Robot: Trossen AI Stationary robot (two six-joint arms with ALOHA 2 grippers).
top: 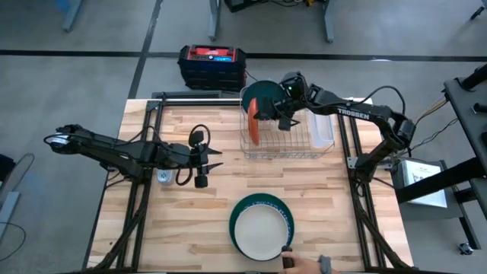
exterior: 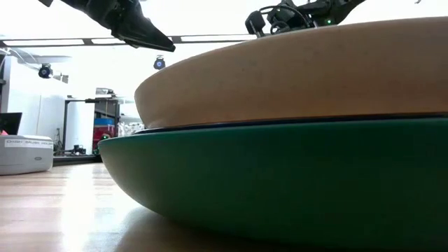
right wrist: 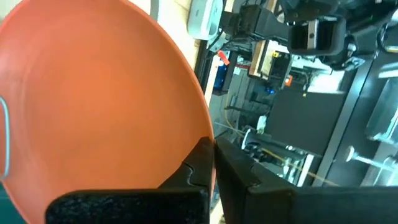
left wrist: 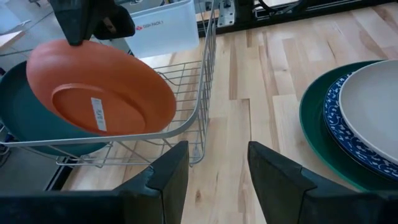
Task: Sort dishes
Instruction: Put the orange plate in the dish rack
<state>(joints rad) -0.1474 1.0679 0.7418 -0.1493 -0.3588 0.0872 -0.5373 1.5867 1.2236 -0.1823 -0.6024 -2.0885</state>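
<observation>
We see the right gripper [top: 275,113] reaching over the far end of the wire rack [top: 293,144]. Its arm stretches in from the right side of the desk [top: 190,221]. Its jaws look pressed together on the rim of the orange plate [top: 253,123], though the wrist view is too close for us to be sure. The orange plate stands on its edge in the rack, right beside a dark green plate [top: 262,95].

The left gripper [top: 214,159] hangs high over the middle of the desk, arm stretched flat, jaws apart and holding nothing.

Near the front edge sits a white plate [top: 261,228] stacked on a dark green dish [top: 238,209].
</observation>
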